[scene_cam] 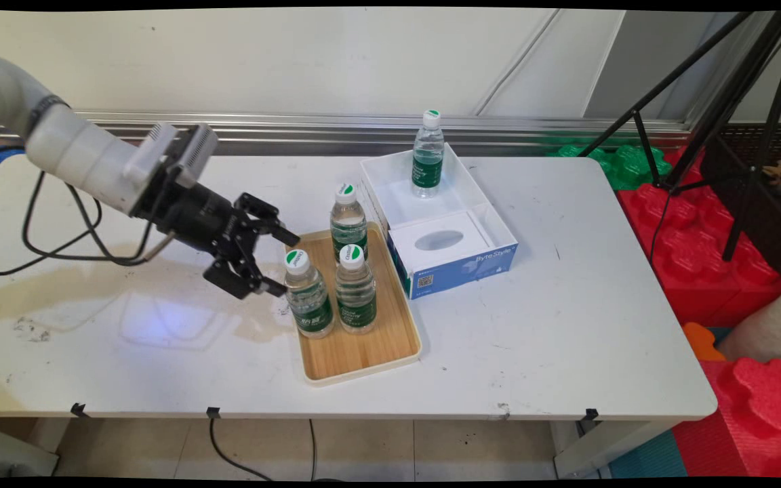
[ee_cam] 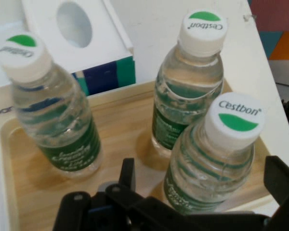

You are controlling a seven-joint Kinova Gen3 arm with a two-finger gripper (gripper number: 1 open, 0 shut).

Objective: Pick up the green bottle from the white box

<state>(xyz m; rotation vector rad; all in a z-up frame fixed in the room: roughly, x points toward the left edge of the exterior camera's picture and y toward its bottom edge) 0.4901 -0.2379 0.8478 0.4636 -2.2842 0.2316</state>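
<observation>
Main view: I see the gripper [scene_cam: 281, 263] beside the near-left bottle [scene_cam: 308, 294] on the tray [scene_cam: 363, 352]. Jaws spread wide, holding nothing.

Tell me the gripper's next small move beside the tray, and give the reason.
Probably ease forward until the fingers straddle the nearest bottle. The gripper is open at the left edge of the wooden tray, level with that bottle's body; in the hand view the bottle sits between the open fingers but isn't yet enclosed.
</observation>
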